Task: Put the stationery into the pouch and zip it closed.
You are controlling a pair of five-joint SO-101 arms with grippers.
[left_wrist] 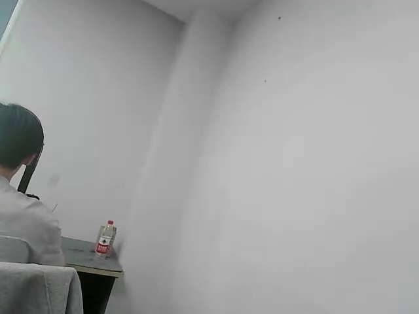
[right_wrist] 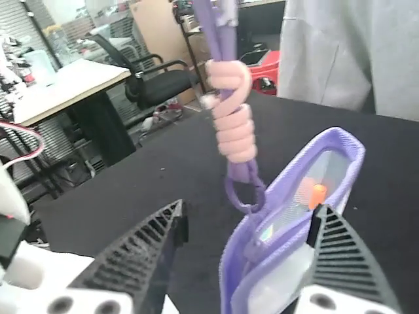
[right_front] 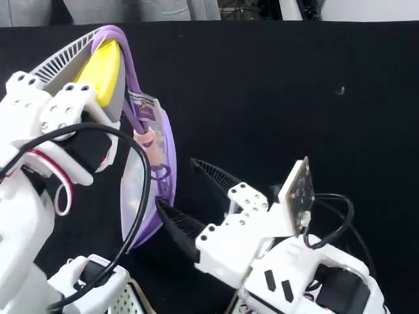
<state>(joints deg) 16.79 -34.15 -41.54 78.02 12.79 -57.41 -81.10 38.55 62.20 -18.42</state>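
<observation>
Pouch (right_wrist: 281,222) hangs over black table (right_front: 294,85), strap pinched by left gripper (right_front: 105,39) (right gripper (right_wrist: 249,209) gaping), office chair (right_wrist: 154,82) behind.

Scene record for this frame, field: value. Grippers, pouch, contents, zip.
left gripper: raised, shut on the pouch's strap
right gripper: open, one finger on either side of the pouch
pouch: purple, clear window, hanging from left gripper
pink coil: hangs on the pouch's strap
contents: orange item behind window
zip: cannot tell
</observation>
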